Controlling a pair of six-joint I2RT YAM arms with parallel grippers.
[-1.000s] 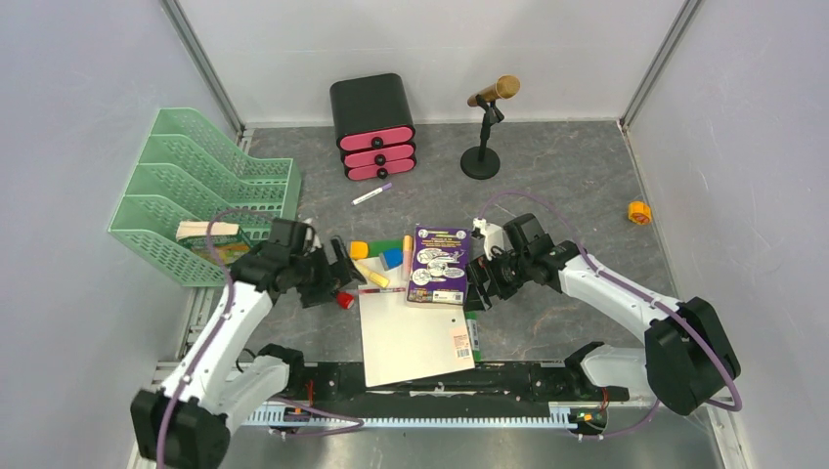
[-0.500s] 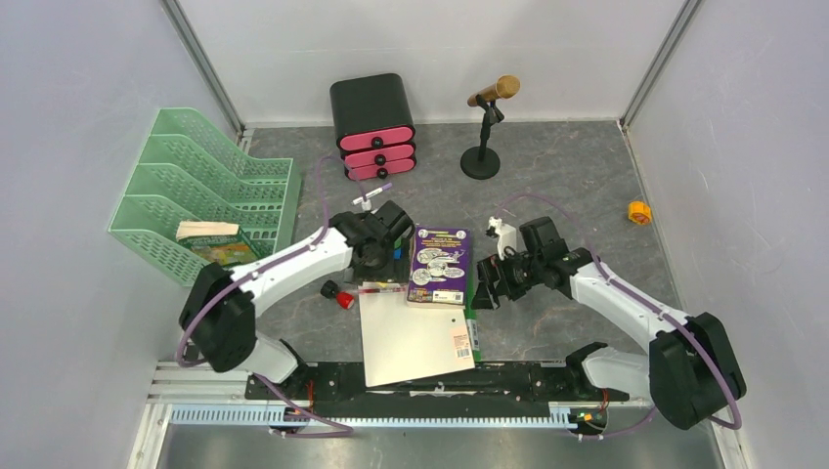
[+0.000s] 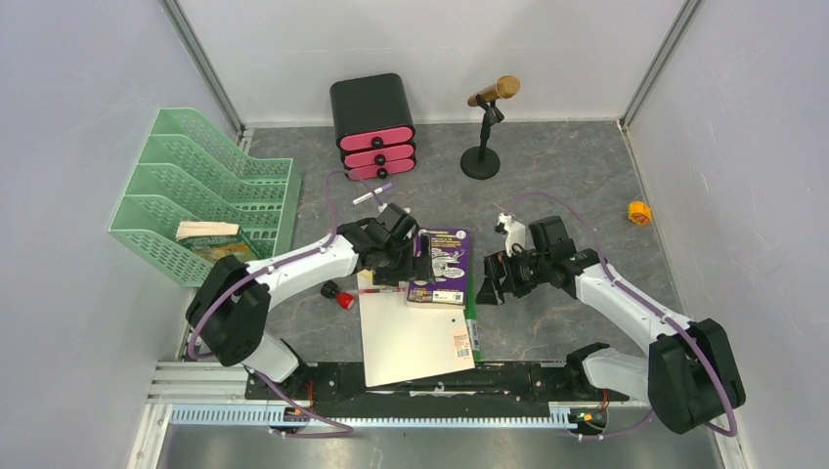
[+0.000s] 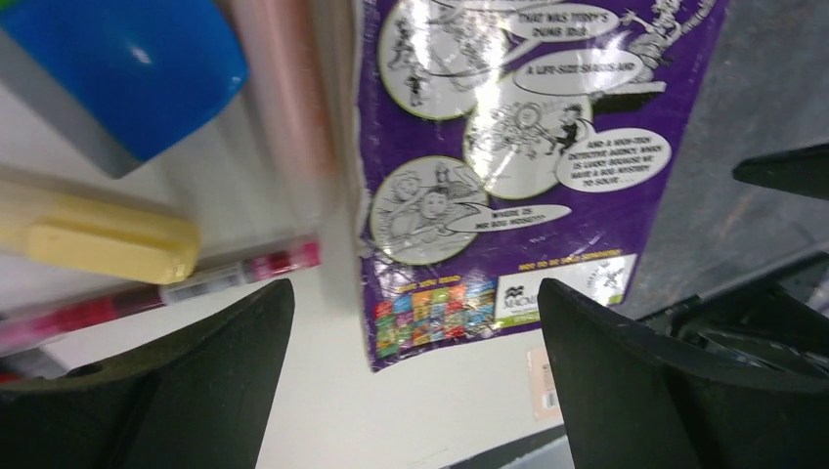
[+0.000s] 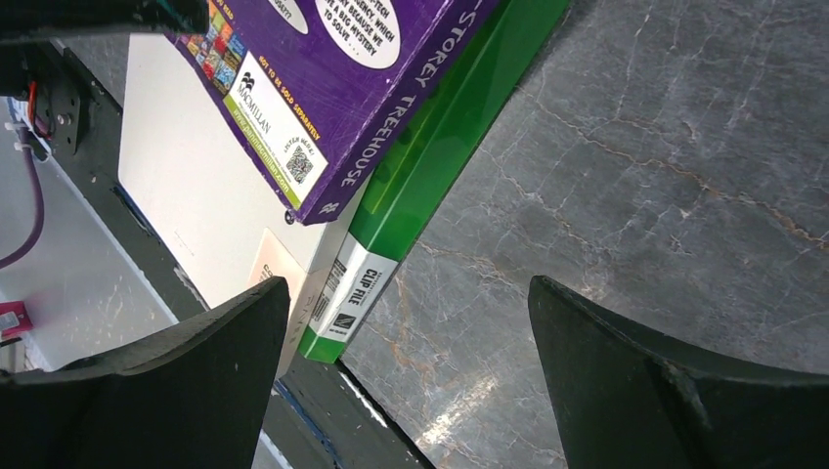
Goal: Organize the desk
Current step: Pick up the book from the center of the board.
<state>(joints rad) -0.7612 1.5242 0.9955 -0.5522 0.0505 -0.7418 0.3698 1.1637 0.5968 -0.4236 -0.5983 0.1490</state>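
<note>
The desk [image 3: 577,186] is dark grey marbled stone. A purple book [image 3: 445,266] lies near its front middle, partly on a white folder [image 3: 411,342] and a green clip file [image 3: 473,330]. My left gripper [image 3: 415,266] hovers open over the book's left edge, and in the left wrist view the left gripper [image 4: 415,332] frames the purple book [image 4: 518,147] and the white folder [image 4: 391,410]. My right gripper [image 3: 487,283] stands open just right of the book. In the right wrist view the right gripper [image 5: 411,303] is above the green clip file [image 5: 440,147] and the bare desk [image 5: 635,176].
A blue block [image 4: 137,68], a yellow highlighter [image 4: 98,239] and a red pen [image 4: 196,283] lie left of the book. At the back stand a black drawer box [image 3: 371,122] with a white marker [image 3: 371,193] before it and a microphone [image 3: 484,132]. A mint tray [image 3: 210,186] is left, an orange roll [image 3: 639,212] right.
My left arm has swung from beside the mint tray rightward, over the pens, to the book's left edge. My right gripper has drifted slightly right. Both stay open.
</note>
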